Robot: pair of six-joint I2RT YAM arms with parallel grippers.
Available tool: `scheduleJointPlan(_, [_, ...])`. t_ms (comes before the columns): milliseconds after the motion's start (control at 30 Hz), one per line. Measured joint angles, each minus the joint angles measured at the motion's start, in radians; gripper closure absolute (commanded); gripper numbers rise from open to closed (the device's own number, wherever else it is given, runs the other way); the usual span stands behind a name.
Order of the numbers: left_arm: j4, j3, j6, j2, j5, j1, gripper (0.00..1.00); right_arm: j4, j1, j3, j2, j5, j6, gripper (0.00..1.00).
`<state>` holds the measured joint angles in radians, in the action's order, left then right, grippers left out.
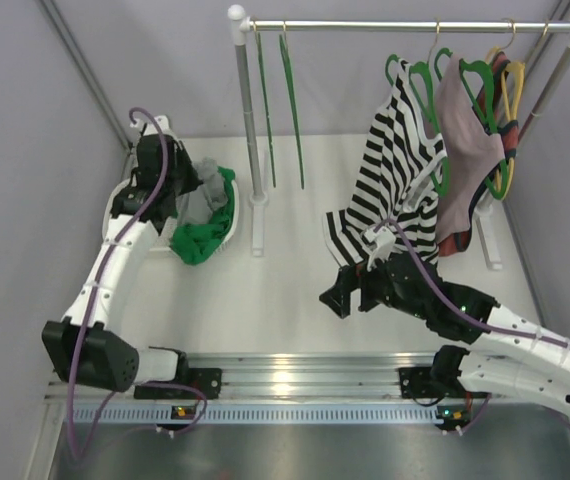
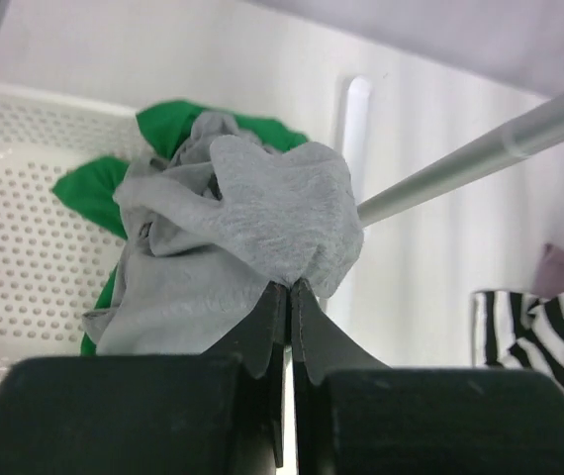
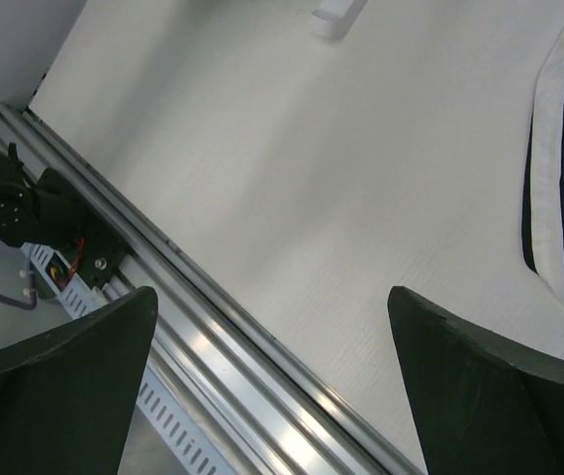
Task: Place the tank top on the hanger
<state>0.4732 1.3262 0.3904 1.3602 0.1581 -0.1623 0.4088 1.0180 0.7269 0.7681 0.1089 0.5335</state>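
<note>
The light-grey tank top [image 2: 252,213] lies bunched in a white basket [image 2: 25,247] at the table's left, on top of a green garment [image 2: 89,188]. My left gripper [image 2: 290,289] is shut on a fold of the tank top's fabric. From above, the left gripper [image 1: 183,192] sits over the basket with the tank top [image 1: 203,200] beside it. Two thin green hangers [image 1: 264,110] hang edge-on and bare at the left of the rail [image 1: 405,25]. My right gripper [image 3: 272,297] is open and holds nothing, well above the table near the arms' base rail.
A black-and-white striped top [image 1: 395,180] and a mauve garment [image 1: 465,150] hang on green hangers at the rail's right, beside yellow hangers [image 1: 510,85]. The striped hem reaches down to the right gripper [image 1: 352,292]. A rack post [image 1: 250,130] stands just right of the basket [image 1: 227,235].
</note>
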Motion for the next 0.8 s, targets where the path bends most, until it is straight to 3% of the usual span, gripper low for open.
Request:
scheduleJointPlan(300, [0.097,0.174,-0.026,-0.189,-0.066,-0.019,1.00,0.000,0.000,0.048,0.033,0.003,-0.019,0.00])
scheduleJointPlan(800, [0.149,0.564,-0.006,-0.274,-0.267,-0.023,1.00,-0.018,0.000,0.115,0.039,0.028,-0.053,0.00])
